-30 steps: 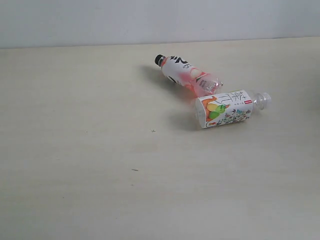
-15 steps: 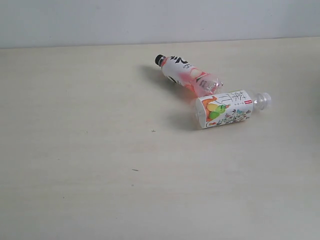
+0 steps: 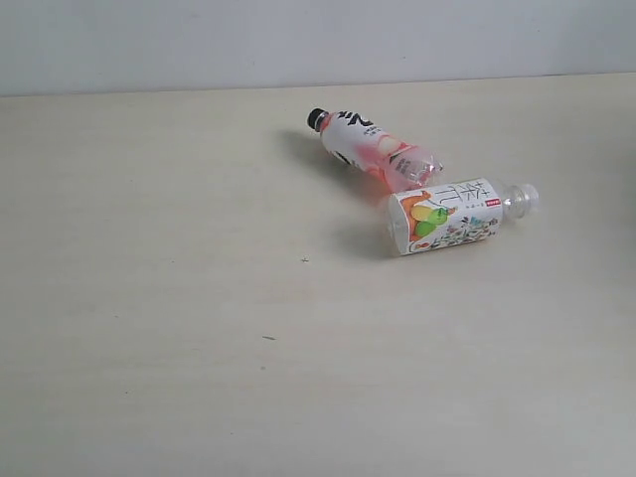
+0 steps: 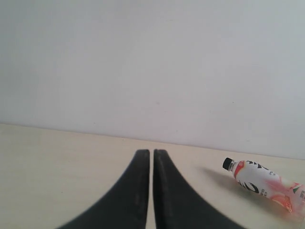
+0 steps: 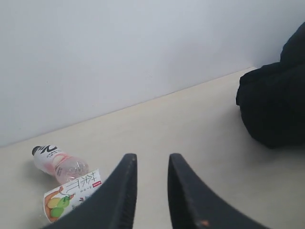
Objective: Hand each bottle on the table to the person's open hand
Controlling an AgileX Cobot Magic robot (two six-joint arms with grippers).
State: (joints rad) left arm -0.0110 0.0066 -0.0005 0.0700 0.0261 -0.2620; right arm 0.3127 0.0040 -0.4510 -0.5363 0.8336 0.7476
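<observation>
Two bottles lie on their sides on the pale cream table (image 3: 179, 298). The pink-white bottle with a black cap (image 3: 373, 149) is farther back; it also shows in the left wrist view (image 4: 264, 183) and the right wrist view (image 5: 57, 164). The white-label bottle with orange-green fruit (image 3: 452, 216) lies just in front of it, touching or nearly so, partly behind a finger in the right wrist view (image 5: 71, 195). My left gripper (image 4: 151, 155) is shut and holds nothing. My right gripper (image 5: 152, 160) is open and empty. Neither gripper shows in the exterior view. No hand and no other bottles are in view.
A pale wall (image 3: 298, 40) runs along the table's far edge. A bulky black shape (image 5: 279, 102), perhaps clothing, rests at the table's side in the right wrist view. Tiny dark specks (image 3: 268, 338) dot the surface.
</observation>
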